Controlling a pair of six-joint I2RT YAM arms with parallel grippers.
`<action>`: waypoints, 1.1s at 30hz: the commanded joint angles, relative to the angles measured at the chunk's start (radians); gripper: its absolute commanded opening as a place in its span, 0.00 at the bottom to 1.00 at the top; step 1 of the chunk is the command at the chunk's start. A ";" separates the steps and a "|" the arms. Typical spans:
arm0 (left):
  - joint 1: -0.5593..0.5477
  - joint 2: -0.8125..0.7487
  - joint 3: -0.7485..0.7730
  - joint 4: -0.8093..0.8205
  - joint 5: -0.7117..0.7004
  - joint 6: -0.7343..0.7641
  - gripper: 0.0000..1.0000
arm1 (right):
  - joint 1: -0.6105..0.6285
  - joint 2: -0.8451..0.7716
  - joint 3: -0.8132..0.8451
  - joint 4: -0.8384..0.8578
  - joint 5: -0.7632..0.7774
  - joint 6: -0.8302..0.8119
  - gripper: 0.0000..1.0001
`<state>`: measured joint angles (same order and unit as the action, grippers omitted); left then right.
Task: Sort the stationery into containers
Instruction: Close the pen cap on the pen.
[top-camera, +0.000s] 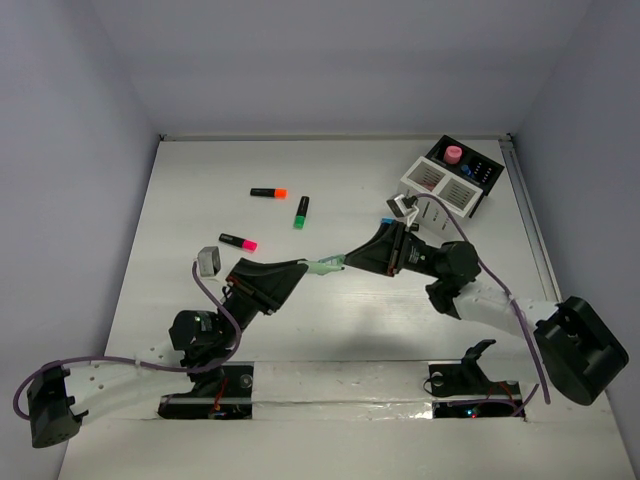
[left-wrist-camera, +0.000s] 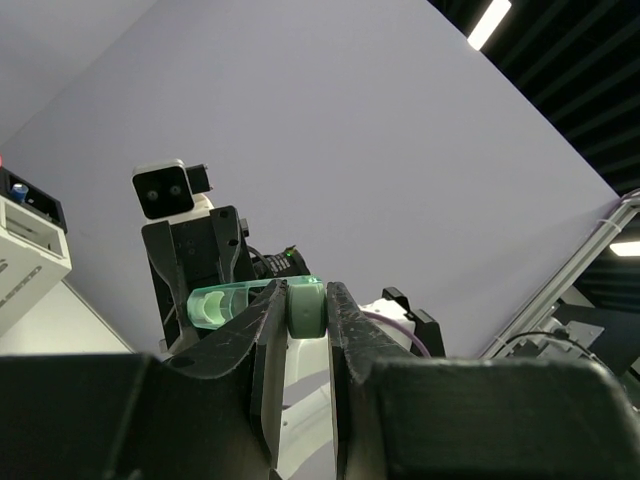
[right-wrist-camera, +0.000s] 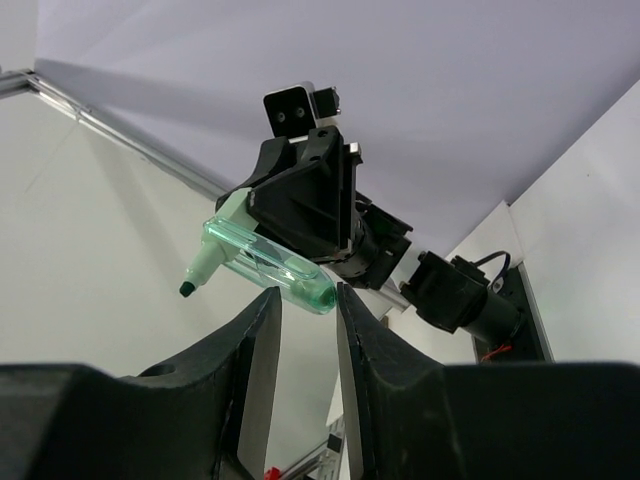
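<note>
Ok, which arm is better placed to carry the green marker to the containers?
Right. The right gripper is open at the green marker's free end, and the containers stand beside that arm; the left gripper, holding the marker, is farther.

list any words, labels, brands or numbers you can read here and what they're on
No text can be read in any view.
white slatted box: faint marks on its side, too blurred to read.
orange-capped highlighter, green-capped highlighter, pink-capped highlighter: any print too small to read.
green marker: no print visible.
</note>
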<state>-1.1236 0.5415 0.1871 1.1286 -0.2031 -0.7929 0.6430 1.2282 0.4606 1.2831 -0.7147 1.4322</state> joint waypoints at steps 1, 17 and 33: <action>0.005 0.021 -0.020 -0.006 -0.022 0.003 0.00 | 0.012 -0.050 0.007 0.432 -0.026 -0.018 0.34; 0.005 0.028 -0.038 -0.049 -0.059 -0.019 0.00 | 0.012 -0.090 -0.023 0.430 -0.019 -0.039 0.22; 0.005 0.032 -0.071 -0.095 -0.093 -0.034 0.00 | 0.012 -0.102 -0.028 0.383 -0.042 -0.079 0.24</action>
<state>-1.1225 0.5476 0.1387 1.1416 -0.2909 -0.8501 0.6407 1.1458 0.4156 1.2655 -0.7155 1.3655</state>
